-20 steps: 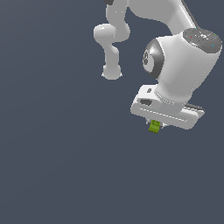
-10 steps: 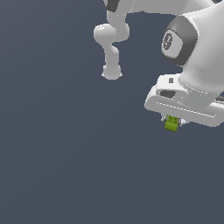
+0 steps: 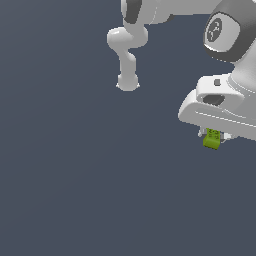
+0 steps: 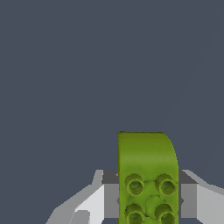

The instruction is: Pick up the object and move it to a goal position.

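We see the white arm (image 3: 220, 65) reaching in from the exterior view's two o'clock corner, with the fingers (image 3: 214, 136) clamped on the lime-green block (image 3: 212, 138), which hangs clear of the dark bench (image 3: 75, 190), we judge for carrying to its goal. Only the wrist view shows the block's studs (image 4: 134, 183) and a finger (image 4: 109, 199) pressed to each side.

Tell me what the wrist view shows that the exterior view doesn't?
Only the wrist view shows the round studs on the green block up close, with a pincer finger pressed on each side. Only the exterior view shows much of the white arm and its base. Both show the pincer holding the block over plain grey ground.
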Robot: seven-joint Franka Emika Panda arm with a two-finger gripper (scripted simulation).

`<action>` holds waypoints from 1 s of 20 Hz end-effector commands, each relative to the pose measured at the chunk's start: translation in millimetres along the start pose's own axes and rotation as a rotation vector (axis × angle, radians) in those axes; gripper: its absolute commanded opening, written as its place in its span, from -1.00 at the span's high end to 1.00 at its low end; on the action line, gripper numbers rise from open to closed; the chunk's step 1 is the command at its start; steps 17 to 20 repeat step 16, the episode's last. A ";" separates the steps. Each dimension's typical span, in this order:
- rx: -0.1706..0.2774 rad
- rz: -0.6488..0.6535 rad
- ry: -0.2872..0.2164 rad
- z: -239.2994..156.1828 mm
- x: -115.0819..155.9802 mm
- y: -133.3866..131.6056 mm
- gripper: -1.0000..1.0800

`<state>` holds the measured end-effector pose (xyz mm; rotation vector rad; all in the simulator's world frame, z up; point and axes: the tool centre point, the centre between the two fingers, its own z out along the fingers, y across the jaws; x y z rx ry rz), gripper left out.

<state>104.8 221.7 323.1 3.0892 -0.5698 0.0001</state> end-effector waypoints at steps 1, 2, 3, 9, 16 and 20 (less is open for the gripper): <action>0.000 0.000 0.000 -5.4 1.1 -4.3 1.00; 0.000 0.000 0.000 -6.9 1.4 -5.6 1.00; 0.000 0.000 0.000 -8.3 1.7 -6.8 1.00; 0.000 0.000 0.000 -13.5 3.2 -11.5 1.00; 0.000 0.000 0.000 -15.1 3.8 -13.0 1.00; 0.000 0.000 0.000 -15.1 3.8 -13.0 1.00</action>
